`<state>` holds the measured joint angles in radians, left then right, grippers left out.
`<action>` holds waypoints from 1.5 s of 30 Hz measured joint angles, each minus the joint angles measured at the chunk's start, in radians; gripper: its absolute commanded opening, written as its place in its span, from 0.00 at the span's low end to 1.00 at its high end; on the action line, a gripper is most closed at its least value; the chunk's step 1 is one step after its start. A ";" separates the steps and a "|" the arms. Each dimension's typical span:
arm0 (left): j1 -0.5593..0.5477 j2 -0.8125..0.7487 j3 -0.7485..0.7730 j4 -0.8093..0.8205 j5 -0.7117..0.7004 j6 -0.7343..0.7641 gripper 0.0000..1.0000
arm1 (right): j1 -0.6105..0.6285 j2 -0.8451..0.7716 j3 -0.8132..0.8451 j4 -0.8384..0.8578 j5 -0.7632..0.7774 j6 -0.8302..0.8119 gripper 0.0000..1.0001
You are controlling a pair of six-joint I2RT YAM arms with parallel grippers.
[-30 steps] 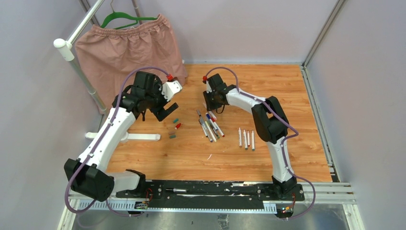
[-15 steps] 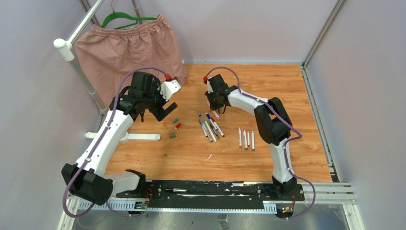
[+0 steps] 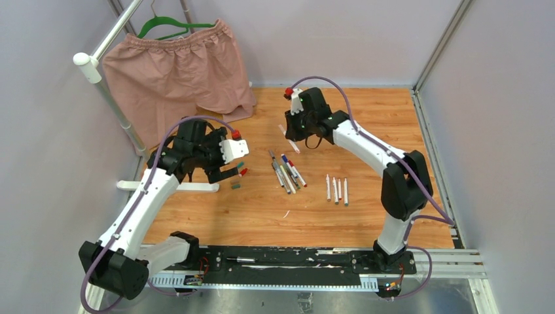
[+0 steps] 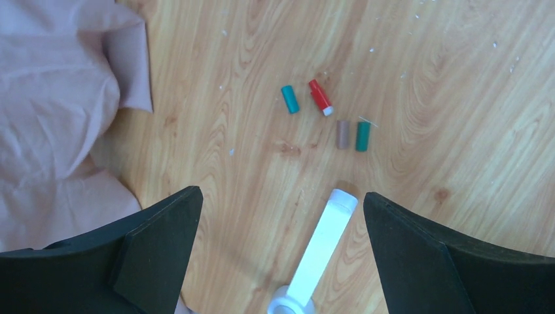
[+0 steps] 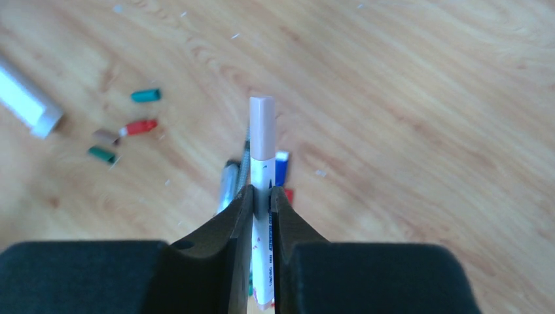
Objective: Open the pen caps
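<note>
- Right gripper (image 5: 262,193) of mine is clamped on a slim white-barrelled marker pen (image 5: 262,261). Its cream-pink plastic cap (image 5: 262,127) is on and points up the middle of the wrist view, and the pen looks to be held clear of the wooden table (image 5: 425,98).
- Left gripper (image 4: 281,196) is spread wide with nothing in it, hanging over four loose stubby caps (image 4: 327,118) (teal, red, brownish, green) in the upper middle of its view.
- Worry one: I'm pinching a smooth round barrel well back from the cap. When the other hand tugs, I reckon the pen could slide through or twist instead of the cap popping off.
- Worry two: my two hands are well apart in the overhead view. Lining up on such a small cap could miss and knock the pen askew.
- Worry three: the left hand sits near the long white bar (image 4: 324,242) and the pink cloth (image 4: 52,98) at the left edge. A low swing could snag those or scatter the caps.
- Heap of other pens (image 3: 286,171) lies mid-frame overhead, and I can't tell which ones are capped.
</note>
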<state>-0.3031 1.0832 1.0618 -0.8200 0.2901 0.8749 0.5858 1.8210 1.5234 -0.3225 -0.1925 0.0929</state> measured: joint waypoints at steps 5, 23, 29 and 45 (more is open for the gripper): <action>-0.008 -0.063 -0.021 -0.003 0.088 0.160 1.00 | 0.001 -0.100 -0.102 -0.013 -0.172 0.038 0.00; -0.271 -0.183 -0.064 -0.003 0.111 0.481 0.91 | 0.175 -0.195 -0.137 -0.055 -0.729 0.150 0.00; -0.330 -0.185 -0.074 -0.005 0.068 0.529 0.75 | 0.180 -0.181 -0.114 -0.043 -0.793 0.178 0.00; -0.369 -0.109 -0.075 -0.016 -0.028 0.538 0.26 | 0.192 -0.111 -0.106 -0.005 -0.856 0.228 0.00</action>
<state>-0.6720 0.9737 0.9871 -0.8360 0.2623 1.4128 0.7780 1.7096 1.4170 -0.3275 -1.0489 0.3210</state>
